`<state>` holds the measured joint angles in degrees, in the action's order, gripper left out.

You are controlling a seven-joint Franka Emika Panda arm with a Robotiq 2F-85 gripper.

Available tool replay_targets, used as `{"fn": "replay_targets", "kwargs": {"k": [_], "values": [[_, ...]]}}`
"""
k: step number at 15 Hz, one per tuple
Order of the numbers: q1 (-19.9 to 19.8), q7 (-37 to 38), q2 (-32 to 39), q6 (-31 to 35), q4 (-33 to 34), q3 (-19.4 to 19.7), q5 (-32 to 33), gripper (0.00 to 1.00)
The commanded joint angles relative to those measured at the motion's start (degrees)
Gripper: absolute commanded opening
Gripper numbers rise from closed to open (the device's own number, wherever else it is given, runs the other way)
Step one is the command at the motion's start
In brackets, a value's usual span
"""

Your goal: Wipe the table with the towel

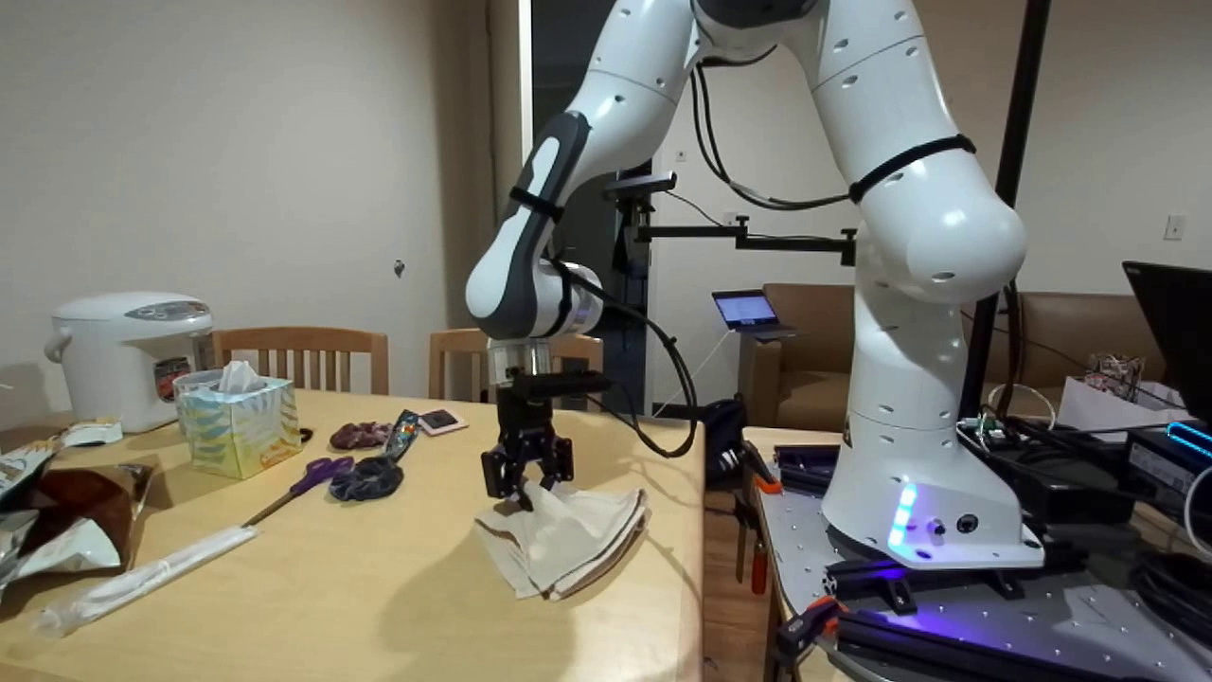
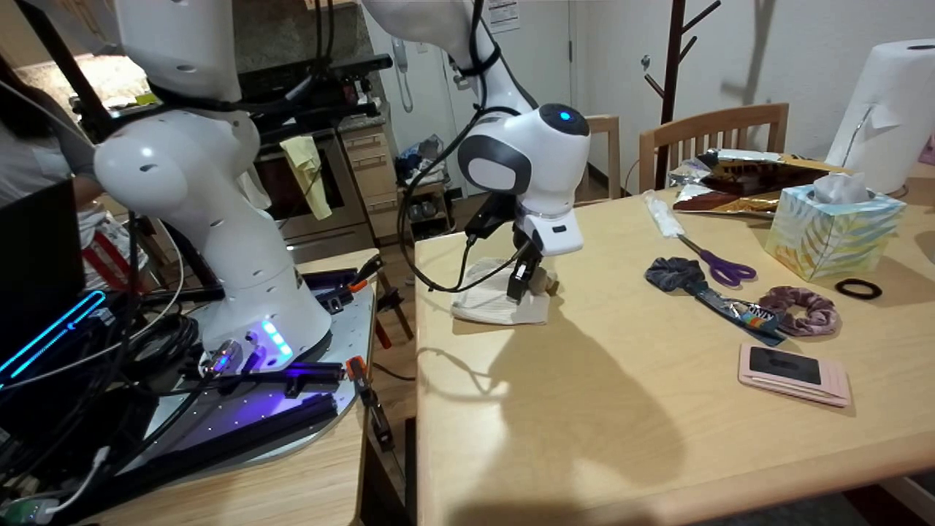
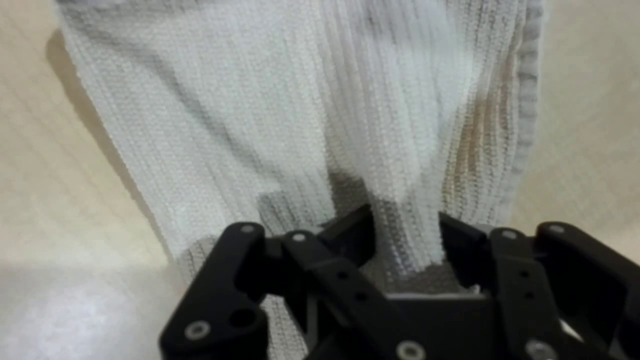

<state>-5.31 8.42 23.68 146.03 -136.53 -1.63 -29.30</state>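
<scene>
Clearly the thing to manage is a soft cream-beige ribbed cloth towel point(image 1: 573, 547), lying rumpled and folded over on a large light-wood table with a smooth tan top point(image 1: 312, 587); in an exterior view the nearest rounded edge of that table lies close by, at three o'clock from the cloth. Taking the black two-finger gripper point(image 1: 537, 489) as the centre of the dial there, the towel fans out from about three o'clock round to eight. I judge it light, limp and hardly breakable, its ribs offering some bite, so slipping seems a smaller worry than bunching or a trailing corner. A raised fold set in from the hem looks the best place to take hold, since a pinch at the border would probably leave most of the cloth dragging loosely. Just such a fold is in the jaws: the wrist view shows them standing close together, with only a narrow gap, and a ridge of towel fills it and runs up towards twelve o'clock, while the hemmed side lies at one and a flatter spread at ten. Both fingertips point(image 3: 462, 250) touch that ridge, so I read it as gripped; how firmly, I cannot tell.
</scene>
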Motion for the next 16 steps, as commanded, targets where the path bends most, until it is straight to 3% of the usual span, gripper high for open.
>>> {"fn": "replay_targets", "kwargs": {"k": [1, 9, 10, 16], "values": [[-1.34, -0.13, -0.64, -0.29, -2.4, -0.06, -1.92, 0.05], [1.52, 5.09, -2.14, -1.99, -2.13, 2.3, 3.01, 0.05], [0.09, 1.94, -0.22, -0.27, -1.79, 1.25, 1.1, 0.18], [0.94, 3.33, -0.76, -0.55, -1.63, 1.63, 1.86, 0.18]]}}
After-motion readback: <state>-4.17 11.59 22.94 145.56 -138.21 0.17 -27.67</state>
